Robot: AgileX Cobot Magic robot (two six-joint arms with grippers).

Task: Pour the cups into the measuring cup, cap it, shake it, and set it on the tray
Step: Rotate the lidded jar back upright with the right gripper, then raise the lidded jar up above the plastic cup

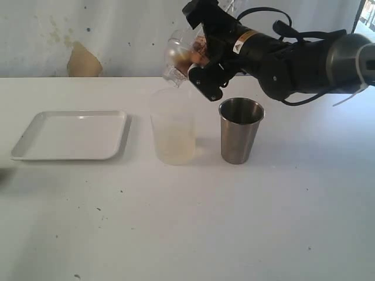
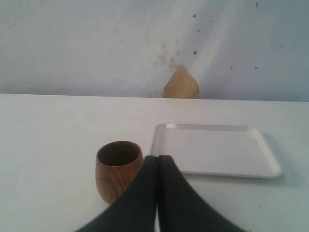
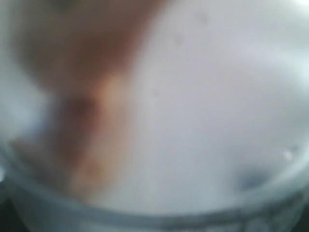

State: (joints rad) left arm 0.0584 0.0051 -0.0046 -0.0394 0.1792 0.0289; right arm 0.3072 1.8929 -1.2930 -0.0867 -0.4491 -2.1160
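The clear measuring cup (image 1: 173, 136) stands mid-table with a little pale liquid at its bottom. Just above it, my right gripper (image 1: 196, 57) is shut on a translucent plastic cup (image 1: 177, 58), tipped mouth-down toward the measuring cup with brownish contents inside. That cup (image 3: 193, 121) fills the right wrist view as a blur and hides the jaws. The steel tumbler (image 1: 240, 132) stands upright right of the measuring cup. In the left wrist view the wooden cup (image 2: 116, 169) stands upright beside my shut, empty left gripper (image 2: 158, 159). The white tray (image 1: 70, 134) (image 2: 217, 150) lies empty at the left.
The white table (image 1: 234, 222) runs back to a stained pale wall with a tan patch (image 1: 84, 61). The right arm (image 1: 293, 58) hangs over the steel tumbler and the table's back right.
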